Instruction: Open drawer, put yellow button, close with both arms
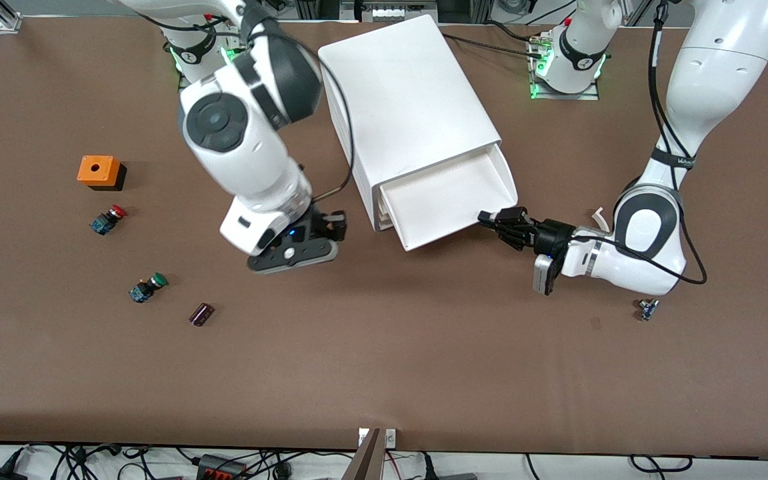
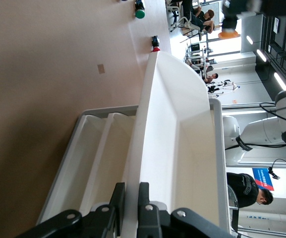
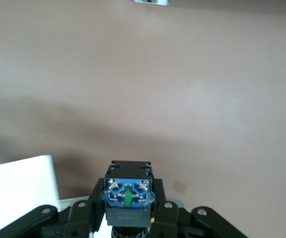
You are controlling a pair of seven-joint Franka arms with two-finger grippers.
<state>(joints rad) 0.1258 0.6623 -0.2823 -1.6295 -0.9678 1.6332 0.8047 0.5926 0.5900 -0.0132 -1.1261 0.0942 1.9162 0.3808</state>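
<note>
Front view: high, facing both arm bases, looking down on the cabinet (image 1: 411,113).
Left wrist view: close along the drawer (image 2: 175,148) rim.
Right wrist view: low over the counter (image 3: 143,74) beside the cabinet.
Shared: the drawer.

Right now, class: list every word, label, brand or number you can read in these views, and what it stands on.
None reads clearly.
Dark band on the left arm: lettering, too small.
Body of the yellow button, held by the right gripper: print, blurred.
Blue wall sign: blurred.
</note>
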